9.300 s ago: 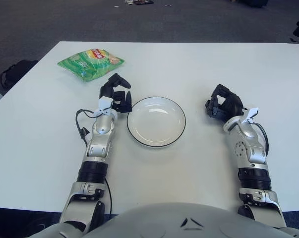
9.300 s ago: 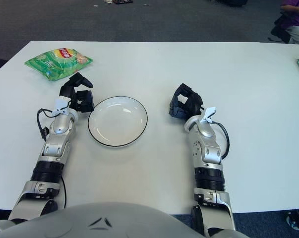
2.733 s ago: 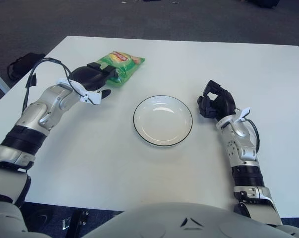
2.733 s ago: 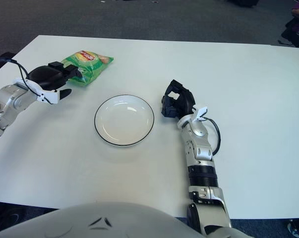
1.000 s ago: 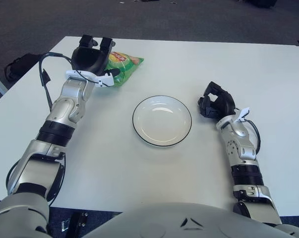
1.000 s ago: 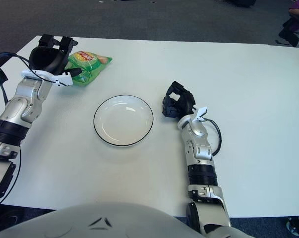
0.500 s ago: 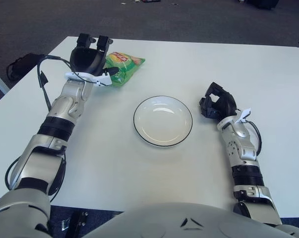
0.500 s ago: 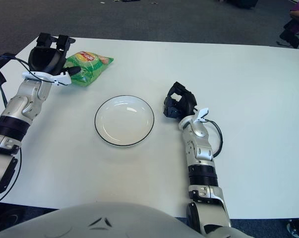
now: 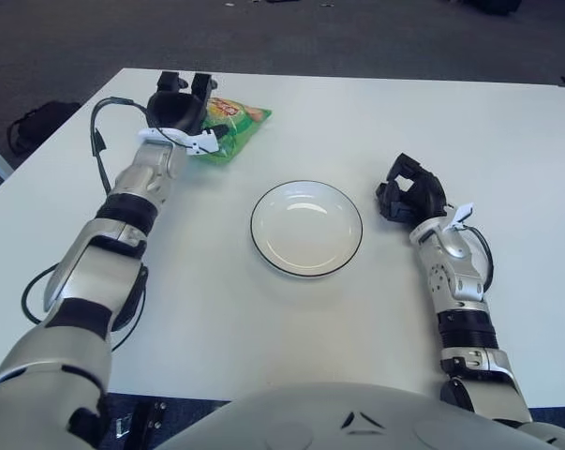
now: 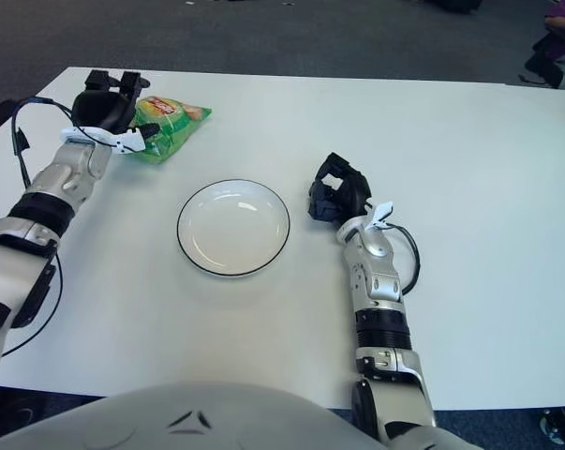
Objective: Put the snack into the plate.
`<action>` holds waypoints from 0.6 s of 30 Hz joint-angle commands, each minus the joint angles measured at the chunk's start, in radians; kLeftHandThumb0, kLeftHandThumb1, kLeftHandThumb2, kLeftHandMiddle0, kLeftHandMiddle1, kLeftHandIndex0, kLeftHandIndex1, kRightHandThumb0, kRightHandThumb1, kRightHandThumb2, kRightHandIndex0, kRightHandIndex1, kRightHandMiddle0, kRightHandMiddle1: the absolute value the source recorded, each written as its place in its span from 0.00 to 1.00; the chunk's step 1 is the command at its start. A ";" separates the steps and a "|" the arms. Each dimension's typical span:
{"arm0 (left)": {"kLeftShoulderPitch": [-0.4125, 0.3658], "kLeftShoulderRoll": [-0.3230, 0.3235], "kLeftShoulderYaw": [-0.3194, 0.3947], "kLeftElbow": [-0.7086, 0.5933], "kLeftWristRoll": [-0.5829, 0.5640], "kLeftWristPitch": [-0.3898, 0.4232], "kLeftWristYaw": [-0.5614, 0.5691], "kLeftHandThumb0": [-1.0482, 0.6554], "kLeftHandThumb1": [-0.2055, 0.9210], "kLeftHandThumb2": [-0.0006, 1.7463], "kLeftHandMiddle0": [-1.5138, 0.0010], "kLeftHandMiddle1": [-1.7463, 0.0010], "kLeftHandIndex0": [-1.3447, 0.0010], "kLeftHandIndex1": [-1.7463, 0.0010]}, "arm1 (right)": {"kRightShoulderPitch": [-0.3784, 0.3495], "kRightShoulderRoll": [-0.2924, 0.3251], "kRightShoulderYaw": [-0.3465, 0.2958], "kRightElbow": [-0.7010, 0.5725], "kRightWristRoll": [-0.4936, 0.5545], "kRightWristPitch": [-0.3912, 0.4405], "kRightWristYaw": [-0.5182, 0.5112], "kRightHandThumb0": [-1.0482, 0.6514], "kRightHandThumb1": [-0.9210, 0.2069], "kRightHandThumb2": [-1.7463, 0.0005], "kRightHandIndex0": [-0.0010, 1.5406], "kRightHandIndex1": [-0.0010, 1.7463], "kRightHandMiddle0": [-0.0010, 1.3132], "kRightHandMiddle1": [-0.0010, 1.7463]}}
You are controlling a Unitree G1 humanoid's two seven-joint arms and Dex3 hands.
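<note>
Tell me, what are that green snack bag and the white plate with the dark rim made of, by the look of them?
The snack bag looks like thin glossy plastic film: it is crinkled, puffy and printed in bright colours. The left hand is at its left end. The plate looks like glazed ceramic, perhaps melamine: smooth, white, with soft light reflections and a thin dark rim. The right hand rests beside it.

I've got two head cams, L + R eye, set slightly apart, both looking fwd and down at the white table. Both share nearly the whole tabletop; R view sits slightly further right, floor along top of frame.
</note>
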 commanded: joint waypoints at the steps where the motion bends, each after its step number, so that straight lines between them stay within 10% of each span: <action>1: -0.056 -0.019 -0.019 0.097 -0.023 -0.004 0.022 0.09 1.00 0.56 0.97 0.41 1.00 0.35 | 0.076 0.030 0.004 0.061 -0.010 0.003 -0.003 0.30 0.65 0.16 0.83 1.00 0.55 1.00; 18: -0.144 -0.109 -0.095 0.344 -0.080 0.011 -0.036 0.09 1.00 0.64 1.00 0.62 1.00 0.48 | 0.094 0.037 0.012 0.033 -0.012 0.021 -0.017 0.30 0.65 0.15 0.82 1.00 0.55 1.00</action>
